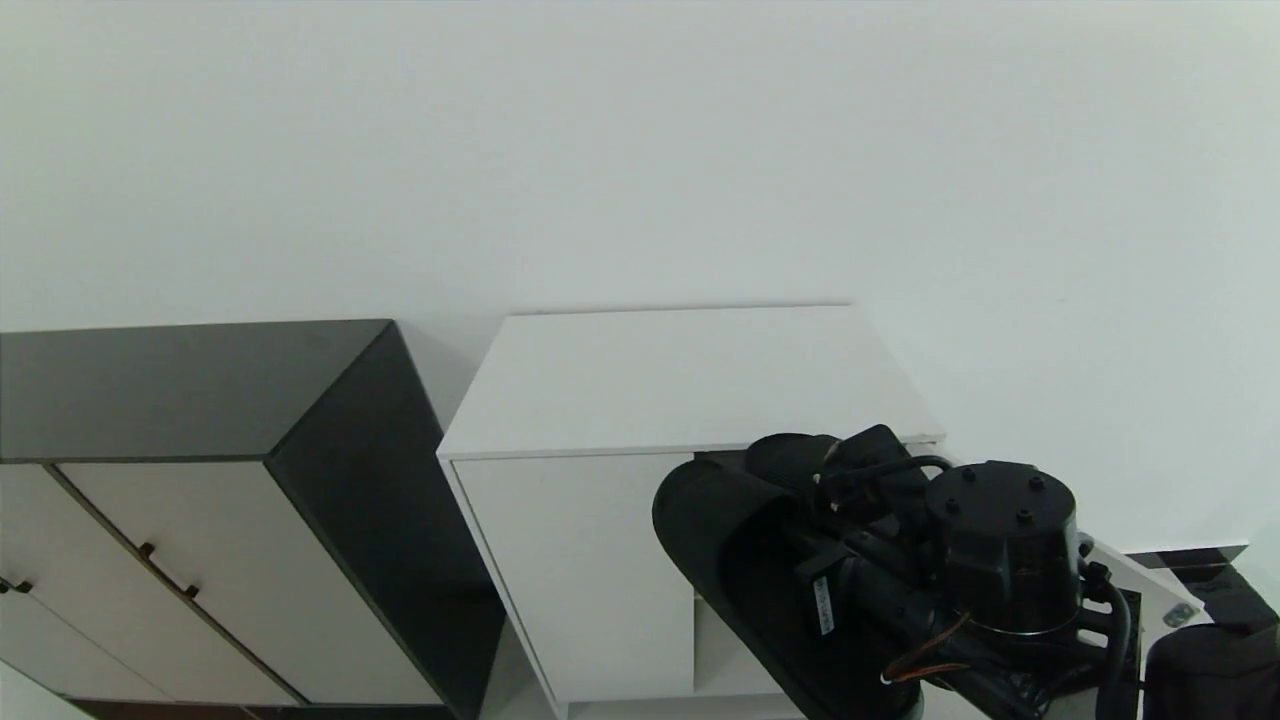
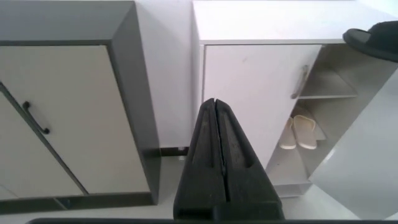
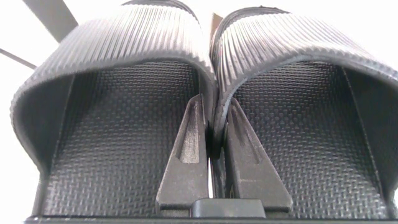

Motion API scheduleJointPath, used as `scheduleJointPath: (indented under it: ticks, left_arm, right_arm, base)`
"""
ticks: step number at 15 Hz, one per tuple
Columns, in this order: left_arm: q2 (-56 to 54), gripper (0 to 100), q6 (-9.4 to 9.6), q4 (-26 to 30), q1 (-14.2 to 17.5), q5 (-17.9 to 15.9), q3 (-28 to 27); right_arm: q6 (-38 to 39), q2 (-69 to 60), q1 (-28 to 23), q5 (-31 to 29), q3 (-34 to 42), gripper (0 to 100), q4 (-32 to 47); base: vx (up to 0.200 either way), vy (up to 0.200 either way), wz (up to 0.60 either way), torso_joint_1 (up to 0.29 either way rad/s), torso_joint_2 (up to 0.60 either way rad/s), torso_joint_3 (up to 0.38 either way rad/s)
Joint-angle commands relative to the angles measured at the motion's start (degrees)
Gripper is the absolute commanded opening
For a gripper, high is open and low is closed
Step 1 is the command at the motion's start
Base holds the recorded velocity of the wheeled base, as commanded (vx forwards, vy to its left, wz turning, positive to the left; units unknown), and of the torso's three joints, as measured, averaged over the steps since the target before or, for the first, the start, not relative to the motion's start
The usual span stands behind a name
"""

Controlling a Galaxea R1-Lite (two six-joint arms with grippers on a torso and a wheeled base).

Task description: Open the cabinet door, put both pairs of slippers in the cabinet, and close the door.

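Head view: our black slippers [image 1: 730, 560] hang at the white cabinet [image 1: 680, 380] opening and could clip its top edge. Left wrist view: our left gripper [image 2: 216, 124] is fully closed and empty; the white slippers [image 2: 302, 130] sit shelved. Right wrist view: our right gripper [image 3: 214, 112] pinches both inner walls; one may slip.

Two cabinets: one white cabinet [image 1: 680, 380], one dark-topped cabinet [image 1: 180, 390]. Four slippers, making two pairs: one black pair [image 3: 124, 62], one pale pair [image 2: 305, 132]. Two grippers: one left gripper [image 2: 216, 106], one right gripper [image 3: 214, 109].
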Motion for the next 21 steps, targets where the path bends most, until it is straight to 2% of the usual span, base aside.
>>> scheduleJointPath:
  ticks: [1,2,21]
  left_arm:
    - [0.09,0,-0.02,0.0,-0.09,0.06,0.0]
    - [0.09,0,-0.02,0.0,0.0,0.06,0.0]
    - [0.09,0,-0.11,0.0,-0.09,0.06,0.0]
  right_arm:
    - [0.06,0.0,0.04,0.1,0.0,0,-0.09]
    - [0.06,0.0,0.13,0.18,0.18,0,-0.53]
    - [-2.75,0.27,0.39,1.15,2.81,0,-3.52]
  base:
    - [0.0,-0.2,0.0,-0.002,0.01,-0.007]
    - [0.0,-0.2,0.0,0.007,0.01,0.017]
    - [0.0,0.0,0.0,-0.002,0.0,0.003]
